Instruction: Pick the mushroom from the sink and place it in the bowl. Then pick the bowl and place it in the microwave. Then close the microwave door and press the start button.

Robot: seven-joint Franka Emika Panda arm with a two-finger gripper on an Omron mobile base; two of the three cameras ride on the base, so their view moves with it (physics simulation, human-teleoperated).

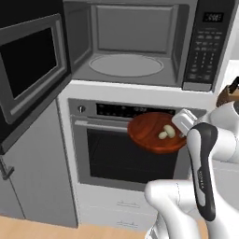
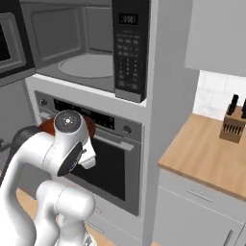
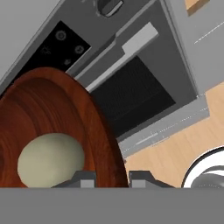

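A grey wall of kitchen cabinets holds the microwave (image 1: 135,44) above an oven (image 1: 126,144), the microwave door (image 1: 30,70) swung wide. The gripper (image 3: 112,178) pinches the rim of the bowl (image 1: 156,133), carrying the mushroom (image 1: 166,132); the cavity lies above and ahead.

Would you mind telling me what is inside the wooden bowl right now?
The mushroom lies inside the bowl, near the rim the gripper holds. The part of the bowl's floor beneath the mushroom is covered.

Pale mushroom (image 1: 166,132) lies in the wooden bowl (image 1: 149,133), held below the open microwave (image 1: 140,44).
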